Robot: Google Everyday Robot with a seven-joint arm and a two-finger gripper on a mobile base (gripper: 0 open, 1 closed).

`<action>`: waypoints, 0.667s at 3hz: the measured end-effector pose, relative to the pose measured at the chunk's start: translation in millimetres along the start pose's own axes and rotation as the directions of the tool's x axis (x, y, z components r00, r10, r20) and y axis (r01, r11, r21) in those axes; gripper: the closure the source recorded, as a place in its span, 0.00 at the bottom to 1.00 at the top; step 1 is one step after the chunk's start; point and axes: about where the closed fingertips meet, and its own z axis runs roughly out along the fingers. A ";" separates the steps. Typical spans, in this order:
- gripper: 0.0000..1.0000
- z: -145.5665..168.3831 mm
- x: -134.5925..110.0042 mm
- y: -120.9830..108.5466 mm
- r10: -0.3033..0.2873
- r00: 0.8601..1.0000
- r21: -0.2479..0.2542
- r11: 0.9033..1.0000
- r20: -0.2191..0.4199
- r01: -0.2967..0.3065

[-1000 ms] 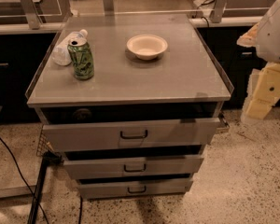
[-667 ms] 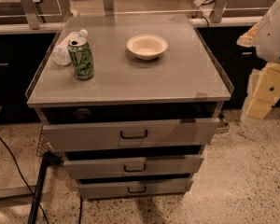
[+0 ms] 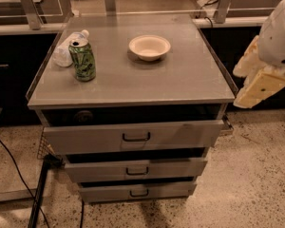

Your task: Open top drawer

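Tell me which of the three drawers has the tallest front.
The top drawer, just under the tabletop: its front is taller than the middle and bottom ones. The gripper hangs to their right, touching nothing.

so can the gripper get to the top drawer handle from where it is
Probably yes. The gripper hangs off the right side of the cabinet, apart from the top drawer; nothing stands before its handle. The can and bowl sit up on top, out of the way.
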 end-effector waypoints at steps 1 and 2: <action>0.71 21.7 1.6 2.1 0.019 1.000 -0.023 1.000 0.021 -0.019; 0.99 73.2 8.8 14.8 0.060 0.994 -0.047 0.997 0.086 -0.056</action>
